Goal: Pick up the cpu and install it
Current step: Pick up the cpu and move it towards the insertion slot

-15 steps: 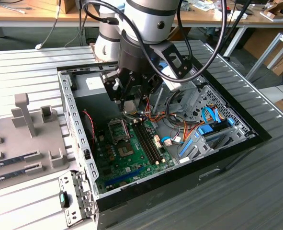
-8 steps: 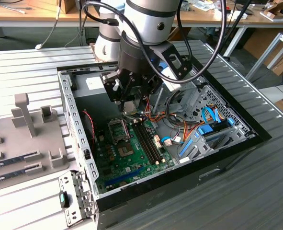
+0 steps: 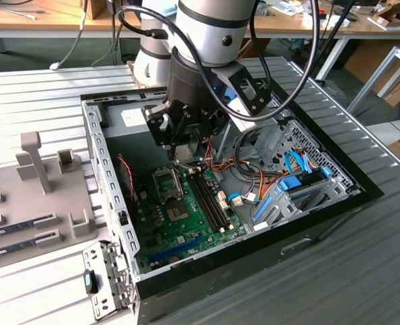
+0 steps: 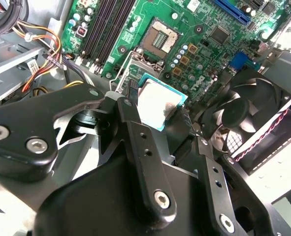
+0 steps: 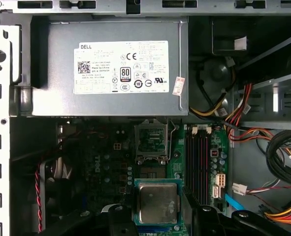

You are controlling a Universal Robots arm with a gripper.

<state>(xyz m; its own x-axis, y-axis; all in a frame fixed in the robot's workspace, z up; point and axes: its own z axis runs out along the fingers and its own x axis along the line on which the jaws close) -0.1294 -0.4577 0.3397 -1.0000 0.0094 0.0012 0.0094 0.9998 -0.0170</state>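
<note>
Soft, even light falls from above in the exterior view: the ribbed table (image 3: 37, 95) reads pale, while the computer case (image 3: 95, 156) lies in shadow beneath the arm (image 3: 206, 34). In the second wrist view glare bleaches the cpu (image 4: 157, 105) nearly white. In the first wrist view the power supply label (image 5: 120, 66) shines; the fan (image 5: 56, 182) corner is dark.

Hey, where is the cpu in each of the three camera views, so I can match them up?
Second wrist view: the cpu, a small flat square chip with silver-grey top and green edge, sits between the fingers of the black claw.
First wrist view: same chip, between those fingers.
Exterior view: hidden beneath the claw.
Shared landmark: the long black memory slots.
</note>
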